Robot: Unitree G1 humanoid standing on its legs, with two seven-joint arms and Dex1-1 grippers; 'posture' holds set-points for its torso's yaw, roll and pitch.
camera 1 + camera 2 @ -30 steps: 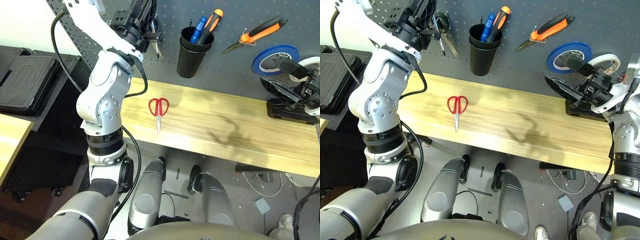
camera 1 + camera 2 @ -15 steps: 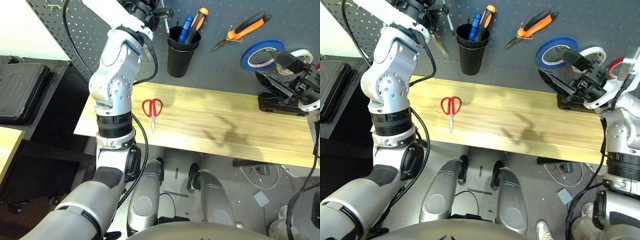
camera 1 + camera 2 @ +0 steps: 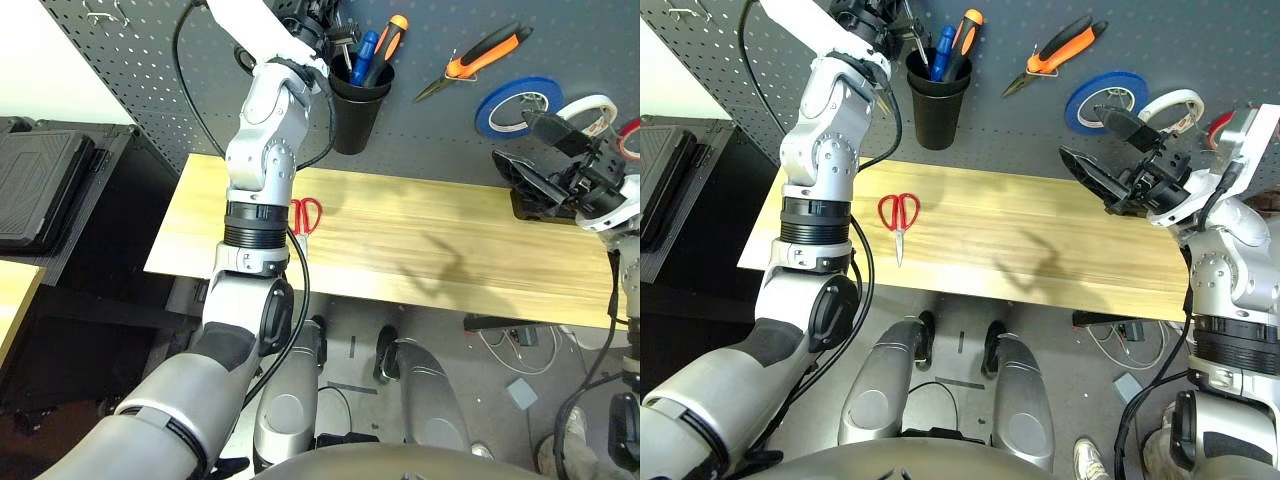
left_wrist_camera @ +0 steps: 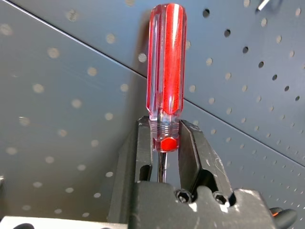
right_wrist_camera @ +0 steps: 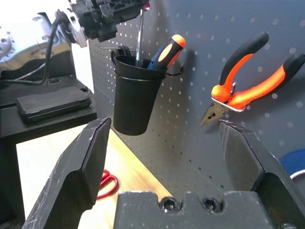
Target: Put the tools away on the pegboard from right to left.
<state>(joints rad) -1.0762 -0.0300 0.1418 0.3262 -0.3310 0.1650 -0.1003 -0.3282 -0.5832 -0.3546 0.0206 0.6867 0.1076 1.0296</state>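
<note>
From the head we look down over the bench [image 3: 420, 240] toward the pegboard [image 3: 1240, 50]. Our left wrist camera sits close against that board; our right wrist camera faces it from farther off, sharing the cup [image 5: 133, 95].

Black cup [image 3: 935, 95] holding blue and orange handles, blue tape roll [image 3: 1105, 99], white tape roll [image 3: 1175, 104], wooden tabletop [image 3: 1040, 240], possibly black cases [image 3: 40, 185] beside it.

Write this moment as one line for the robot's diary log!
left claw: shut on red-handled screwdriver, above black cup | right claw: open | red-handled scissors: on table
</note>
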